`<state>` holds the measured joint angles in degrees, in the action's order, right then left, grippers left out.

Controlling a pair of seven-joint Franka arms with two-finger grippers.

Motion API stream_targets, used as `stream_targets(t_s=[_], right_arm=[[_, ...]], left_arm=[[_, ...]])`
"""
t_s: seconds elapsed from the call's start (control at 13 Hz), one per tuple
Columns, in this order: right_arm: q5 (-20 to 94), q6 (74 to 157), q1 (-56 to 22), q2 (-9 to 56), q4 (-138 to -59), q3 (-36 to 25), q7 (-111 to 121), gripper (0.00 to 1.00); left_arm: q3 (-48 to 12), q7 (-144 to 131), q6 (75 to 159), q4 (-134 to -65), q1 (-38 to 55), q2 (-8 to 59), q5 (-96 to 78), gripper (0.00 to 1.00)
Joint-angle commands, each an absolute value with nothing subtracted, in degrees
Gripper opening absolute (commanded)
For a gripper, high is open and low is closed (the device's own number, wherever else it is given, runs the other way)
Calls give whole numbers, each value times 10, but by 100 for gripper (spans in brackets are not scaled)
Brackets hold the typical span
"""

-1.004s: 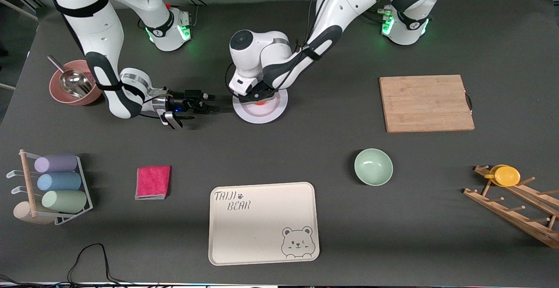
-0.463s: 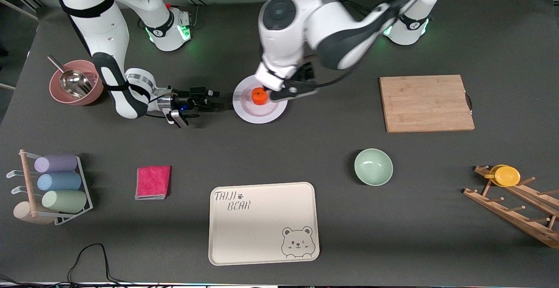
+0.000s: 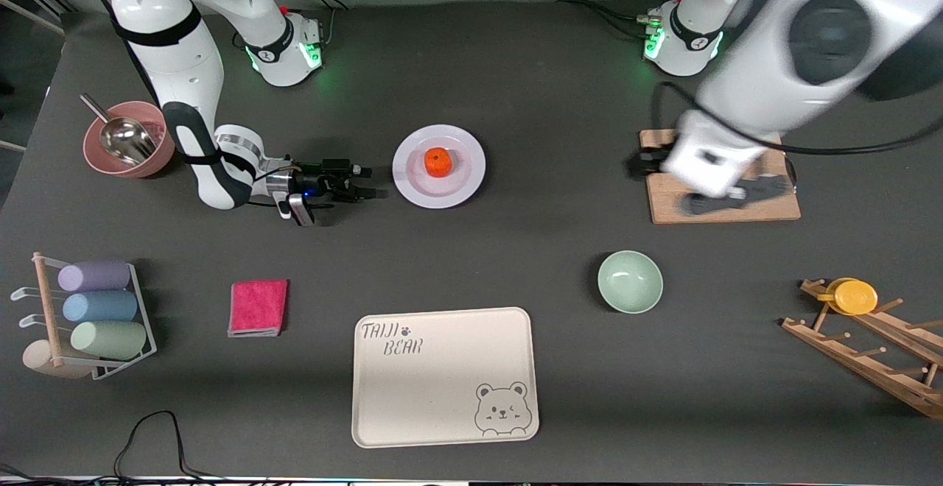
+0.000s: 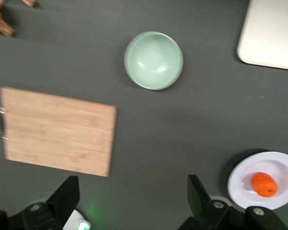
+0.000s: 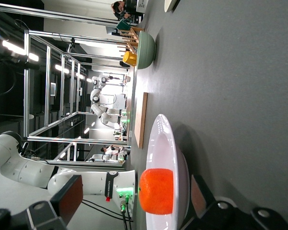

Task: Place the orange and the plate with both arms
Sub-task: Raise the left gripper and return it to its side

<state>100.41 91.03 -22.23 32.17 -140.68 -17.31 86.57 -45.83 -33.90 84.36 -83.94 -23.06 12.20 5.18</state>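
- Dark grey worktop [image 3: 545, 250] under everything, with both arms based along its edge farthest from the front camera.
- White left arm [image 3: 810, 51], swung up toward its own end of the worktop and, by the look of it, done with its share; best left waiting there, clear of the plate.
- White right arm [image 3: 177, 66], folded low and reaching sideways toward the middle of the worktop.
- Bamboo cutting board [image 4: 57, 132], lying flat with the left pincer [image 4: 132, 182] up over it, fingers spread wide and holding nothing.
- Glossy white plate [image 3: 412, 185], resting flat mid-worktop, well apart from the board and already carrying the fruit.
- Black right pincer [image 3: 368, 182], low and level just beside the plate's rim on the side toward the right arm's end, fingers spread wide, gripping nothing, not yet touching the rim.
- Bright orange [image 3: 438, 162], sitting near the centre of the plate, free of both pincers.
- Step in hand, as judged: taking the plate by its rim with the right pincer.
  - Ease in level until the rim sits deep between the fingers, one above and one below.
  - Close firmly on the wide rim, not on the sloping well.
  - Lift slowly and keep the plate flat; otherwise likely to send the round fruit rolling off.
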Motion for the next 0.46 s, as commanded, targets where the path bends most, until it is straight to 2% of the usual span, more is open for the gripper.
stream_targets(t_s=[0.0,0.31,0.39], right_arm=[[1035,910,-250,332,-1412,-177,893,99],[1068,909,-284,345,-1423,-177,925,99],[1076,909,-291,344,-1428,-177,926,98]], left_arm=[[-464,-226,831,-864,-314,78,39,100],[-460,-124,833,-862,-381,65,40,100],[-427,-100,835,-860,-374,59,40,100]])
